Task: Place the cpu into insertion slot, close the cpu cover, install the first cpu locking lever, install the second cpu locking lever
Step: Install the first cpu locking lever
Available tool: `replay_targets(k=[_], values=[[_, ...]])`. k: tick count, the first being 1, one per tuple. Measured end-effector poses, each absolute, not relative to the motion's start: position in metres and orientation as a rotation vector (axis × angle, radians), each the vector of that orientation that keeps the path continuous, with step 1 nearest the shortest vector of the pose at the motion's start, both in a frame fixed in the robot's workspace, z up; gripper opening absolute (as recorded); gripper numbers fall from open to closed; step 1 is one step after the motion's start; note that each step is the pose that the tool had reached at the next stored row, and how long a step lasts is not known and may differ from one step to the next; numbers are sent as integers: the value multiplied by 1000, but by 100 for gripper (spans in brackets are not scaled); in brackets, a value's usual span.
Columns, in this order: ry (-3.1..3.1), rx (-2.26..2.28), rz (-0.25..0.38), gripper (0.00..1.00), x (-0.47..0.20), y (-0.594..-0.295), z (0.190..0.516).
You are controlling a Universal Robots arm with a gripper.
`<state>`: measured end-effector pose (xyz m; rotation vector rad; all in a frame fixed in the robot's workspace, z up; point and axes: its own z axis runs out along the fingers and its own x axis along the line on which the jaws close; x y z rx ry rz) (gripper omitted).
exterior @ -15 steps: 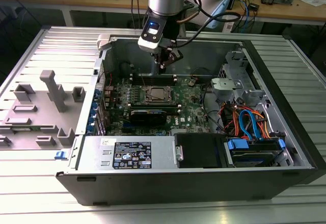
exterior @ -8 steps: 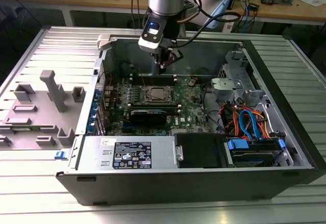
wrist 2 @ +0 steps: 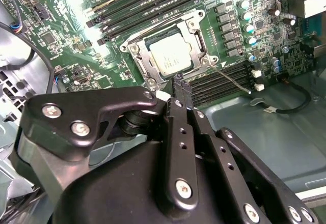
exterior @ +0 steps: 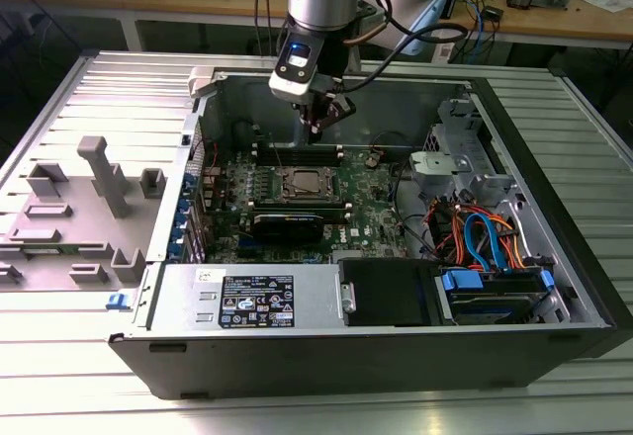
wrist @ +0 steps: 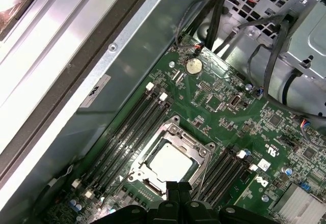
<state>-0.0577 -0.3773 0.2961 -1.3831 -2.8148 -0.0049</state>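
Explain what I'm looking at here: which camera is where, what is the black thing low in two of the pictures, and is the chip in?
The exterior view looks from outside at an open computer case lying on a ribbed metal table, with one robot arm reaching in from above. Both wrist views come from cameras riding on that arm, looking past its gripper, which is the black thing you mean. Its fingers look shut and hold nothing.

Below it is the green motherboard. The cpu sits in the insertion slot, and the cpu cover lies down around it. One thin wire lever juts out over the memory slots, seemingly unlatched.
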Motion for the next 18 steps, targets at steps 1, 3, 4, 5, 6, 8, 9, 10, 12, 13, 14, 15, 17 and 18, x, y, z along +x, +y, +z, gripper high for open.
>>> replay_targets(k=[1,3,4,5,6,8,9,10,12,13,14,15,17,18], values=[[-2822,-1369,-5,11,-58,-377,296],[-2834,-1344,-5,11,-58,-377,296],[-2840,-1330,-5,11,-58,-377,296],[-2849,-1311,-5,11,-58,-377,296],[-2861,-1285,-5,11,-58,-377,296],[-2877,-1248,-5,11,-58,-377,296],[-2892,-1214,-4,11,-58,-377,296],[-2903,-1186,-4,11,-58,-377,296],[-2930,-1116,-4,11,-58,-377,296],[-2940,-1091,-4,11,-58,-377,296],[-2946,-1076,-4,11,-59,-377,296],[-2950,-1065,-4,11,-60,-377,296],[-2952,-1059,-4,11,-61,-377,296],[-2953,-1056,-4,11,-63,-377,296]])
